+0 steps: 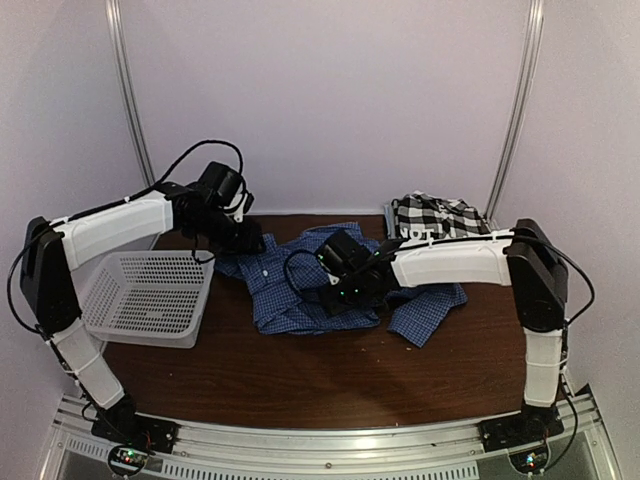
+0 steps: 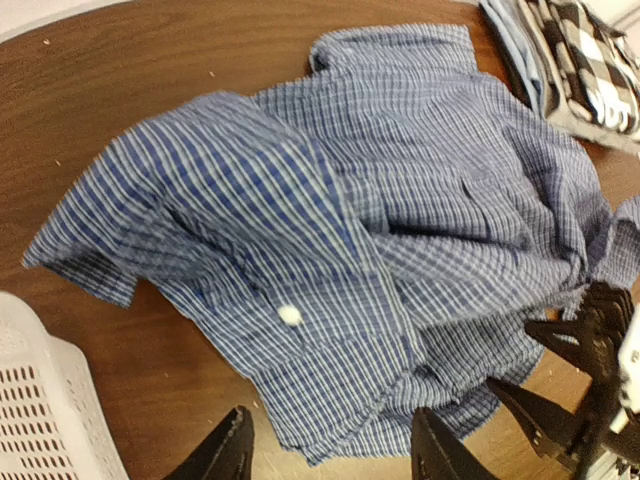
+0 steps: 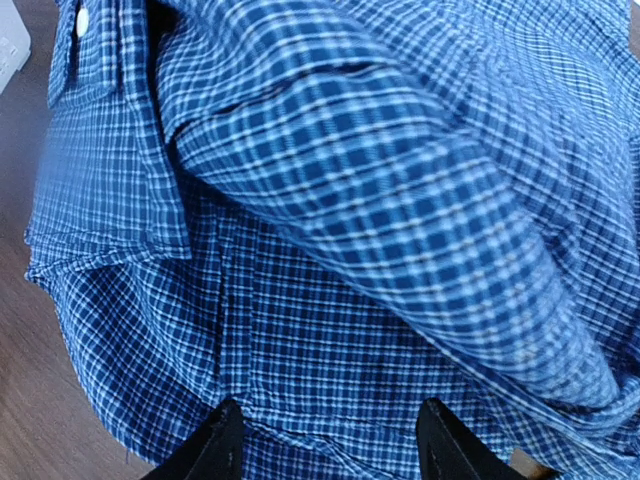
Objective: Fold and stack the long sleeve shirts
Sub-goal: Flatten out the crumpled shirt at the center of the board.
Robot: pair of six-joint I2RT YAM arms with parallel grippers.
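Rumpled blue fine-checked shirt (image 2: 400, 200) on dark wood-grain table (image 2: 150, 60), left gripper (image 2: 333, 440) spread above its edge, right gripper (image 3: 330, 445) spread over soft folds

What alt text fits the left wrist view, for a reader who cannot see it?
A crumpled blue fine-checked button-up shirt lies on the brown wooden table, the left gripper open over its near edge. A white mesh plastic basket sits lower left; a black-and-white checked shirt lies upper right.
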